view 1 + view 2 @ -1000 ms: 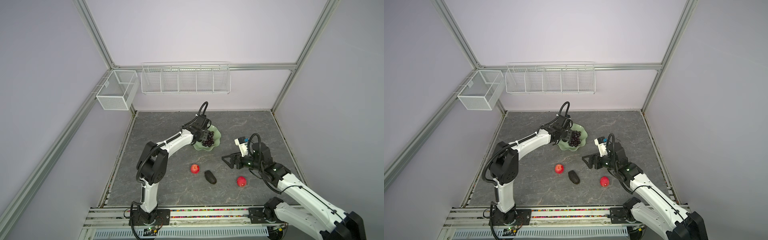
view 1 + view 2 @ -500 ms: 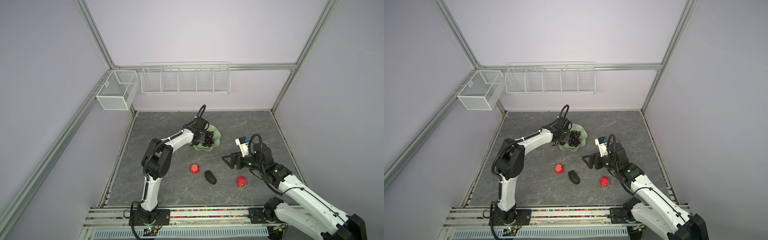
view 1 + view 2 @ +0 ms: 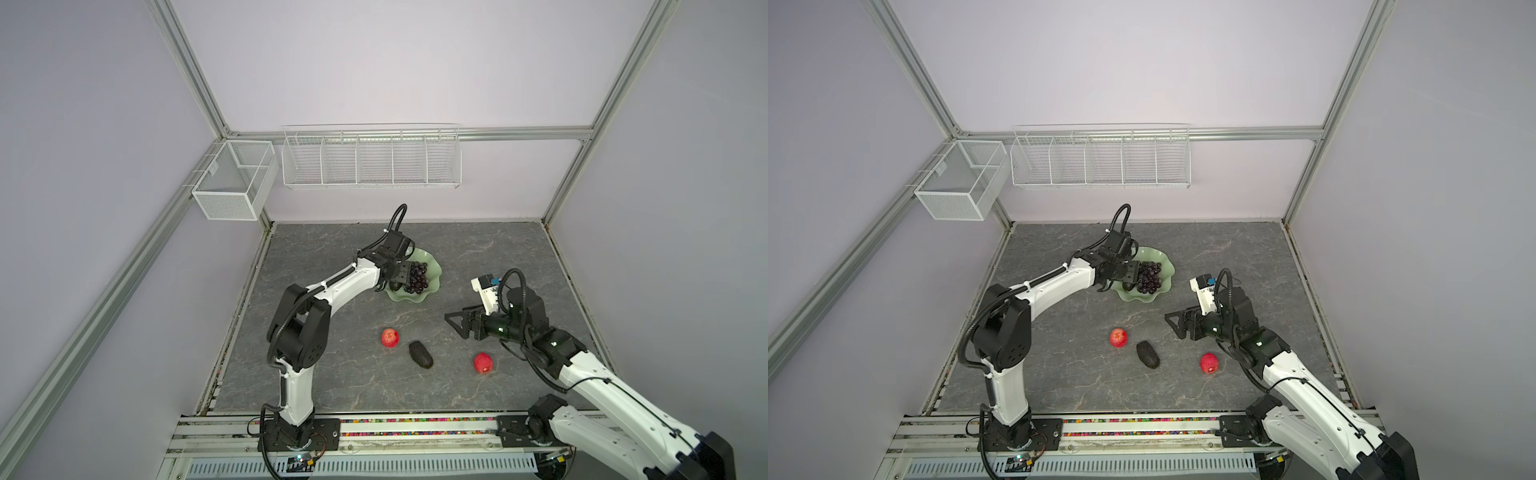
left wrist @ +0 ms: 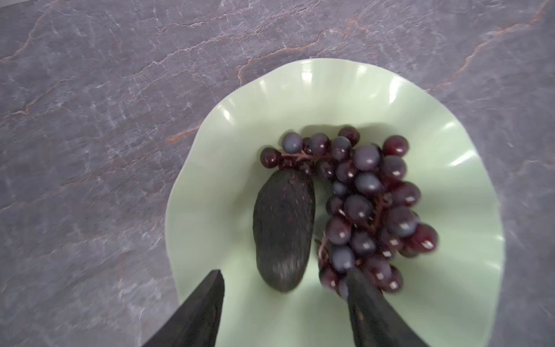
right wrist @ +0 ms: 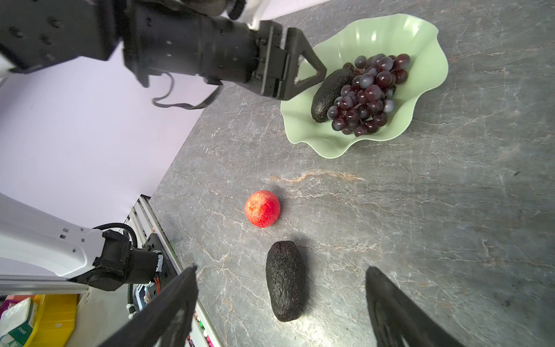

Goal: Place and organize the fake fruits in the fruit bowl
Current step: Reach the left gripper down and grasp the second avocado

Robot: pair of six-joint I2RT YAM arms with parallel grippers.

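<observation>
Left hand (image 4: 283,272) parted, empty, over bowl (image 4: 450,285)
In both top views it covers most of the bowl's avocado (image 4: 283,228); grapes (image 4: 366,210) blur in wrist view; right hand (image 5: 280,267) wide, empty.

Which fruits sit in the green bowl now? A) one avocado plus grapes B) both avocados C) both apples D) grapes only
A: the left wrist view shows one avocado beside the grapes in the bowl; both apples and the other avocado lie on the table.
</observation>
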